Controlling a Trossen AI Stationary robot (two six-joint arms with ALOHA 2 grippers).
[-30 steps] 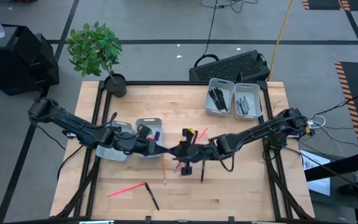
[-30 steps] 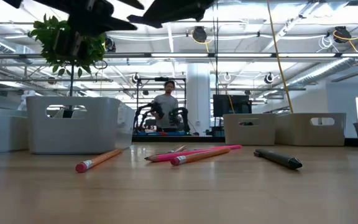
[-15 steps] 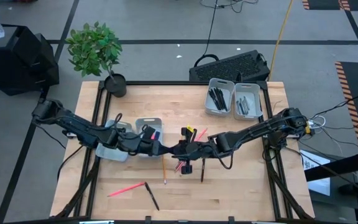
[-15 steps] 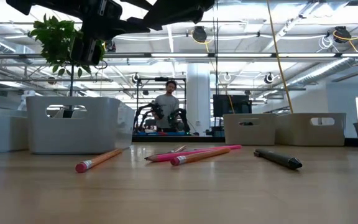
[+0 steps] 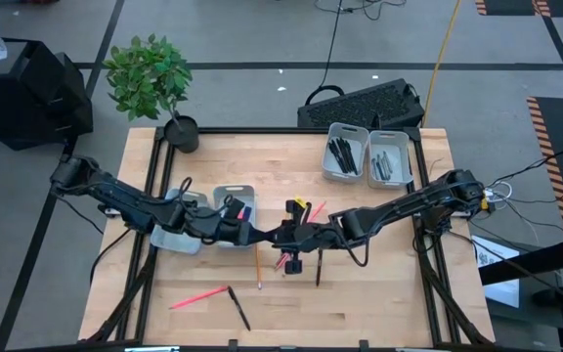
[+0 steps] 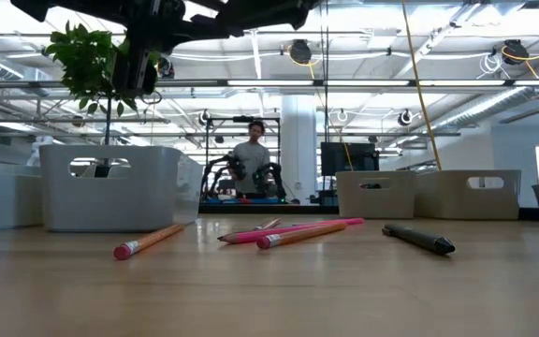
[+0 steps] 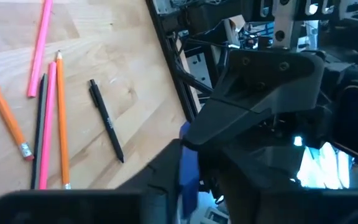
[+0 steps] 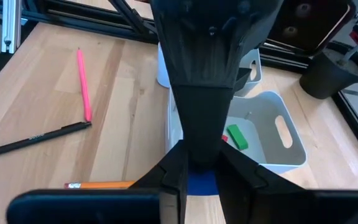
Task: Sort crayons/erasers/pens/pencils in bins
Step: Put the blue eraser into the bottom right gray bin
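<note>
Nearest the table's front edge: a pink pencil [image 5: 199,296] and a black pen [image 5: 238,309], lying loose and almost touching at one end. A little farther in, an orange pencil [image 5: 258,268] and a second pen [image 5: 319,270], the pencil right beside a grey bin, the pen well apart from any bin.

At mid-table, meeting tip to tip: left gripper [image 5: 260,236] and right gripper [image 5: 287,236], raised above the wood. Between them, a blue eraser [image 8: 202,182]. Right pincer clamped on it from both sides; left pincer narrowed onto the same block from the opposite end, apparently pinching it too. Looks like a hand-over in mid-air.

Just behind the left gripper, a grey bin [image 8: 284,155] with a green eraser [image 8: 236,137] inside, the likely home for the blue one. At the far right corner, two more bins [image 5: 367,131], one with dark pens in it, the other with light grey sticks.

Risks from here: little room on so short a block for two sets of fingers, so a shallow hold. Letting go on one side before the other is firm means a drop onto the loose sticks below. Pulling away while both are clamped means a twisted or flicked eraser.
</note>
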